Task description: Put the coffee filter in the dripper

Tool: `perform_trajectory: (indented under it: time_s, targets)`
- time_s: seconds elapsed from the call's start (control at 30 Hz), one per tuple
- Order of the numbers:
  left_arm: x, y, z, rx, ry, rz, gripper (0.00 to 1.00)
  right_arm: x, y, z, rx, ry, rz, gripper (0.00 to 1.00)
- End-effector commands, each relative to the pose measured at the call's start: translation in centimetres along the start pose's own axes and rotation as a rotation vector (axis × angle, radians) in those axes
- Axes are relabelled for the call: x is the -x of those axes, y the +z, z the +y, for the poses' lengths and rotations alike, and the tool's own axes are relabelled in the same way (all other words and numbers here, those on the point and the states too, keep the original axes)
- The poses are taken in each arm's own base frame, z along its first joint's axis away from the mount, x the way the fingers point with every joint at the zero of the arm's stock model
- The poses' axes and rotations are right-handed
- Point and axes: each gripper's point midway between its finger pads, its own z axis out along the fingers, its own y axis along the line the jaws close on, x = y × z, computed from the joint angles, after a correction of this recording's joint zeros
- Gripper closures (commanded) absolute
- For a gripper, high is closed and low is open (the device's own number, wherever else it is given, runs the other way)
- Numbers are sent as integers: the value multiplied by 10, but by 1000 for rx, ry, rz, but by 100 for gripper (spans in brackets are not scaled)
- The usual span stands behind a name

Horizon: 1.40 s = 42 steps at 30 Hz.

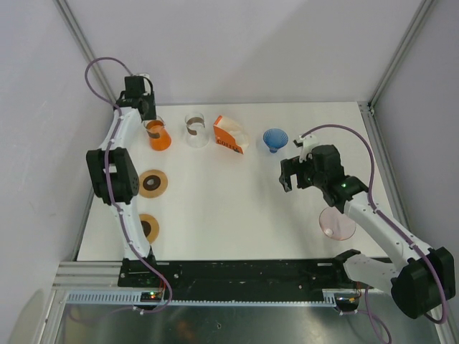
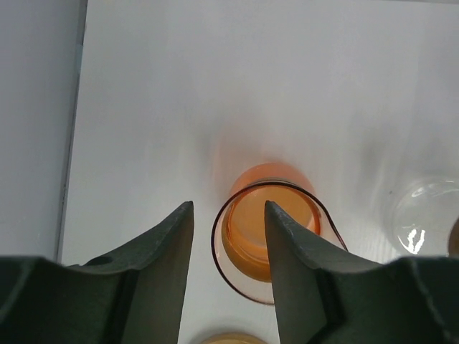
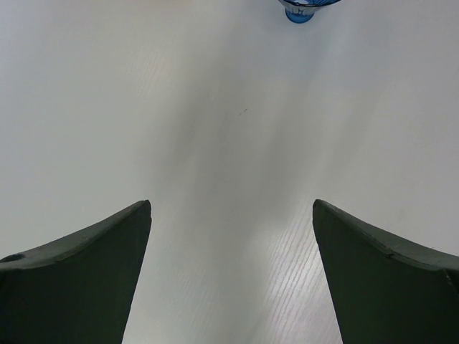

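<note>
The blue cone-shaped dripper [image 1: 275, 139] stands at the back of the white table; its base shows at the top edge of the right wrist view [image 3: 301, 11]. An orange-and-white coffee packet [image 1: 228, 135] stands left of it. I see no loose filter. My left gripper [image 1: 149, 123] hangs over an orange translucent cup [image 1: 159, 136]. In the left wrist view the gripper [image 2: 226, 204] is open, and the cup's near-left rim [image 2: 215, 247] lies between its fingers without touching them. My right gripper [image 1: 287, 178] is open and empty over bare table, nearer than the dripper [image 3: 232, 204].
A clear glass [image 1: 196, 130] stands between the orange cup and the packet, and shows in the left wrist view [image 2: 427, 222]. Two brown discs [image 1: 153, 183] [image 1: 148, 227] lie at the left. A pink dish [image 1: 337, 223] lies under the right arm. Frame posts stand at the table's back corners.
</note>
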Motion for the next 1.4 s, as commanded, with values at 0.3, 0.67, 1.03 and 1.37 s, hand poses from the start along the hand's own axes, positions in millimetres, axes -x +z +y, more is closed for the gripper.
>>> perform_trajectory:
  time_s: [0.3,0.67,1.03,1.37]
  targets:
    - [-5,20,15,7,-78,14,55,19,-2,1,0,-18,-44,1]
    - [-24,20,5,-77,-35,54,74,22,-5,-1,-10,-17,-56,1]
    - [-32,-6,5,-69,-101,64,100,21,-5,-1,-13,-13,-52,1]
    - [-26,-81,-26,-274,-233,15,100,21,-4,1,1,-10,-53,1]
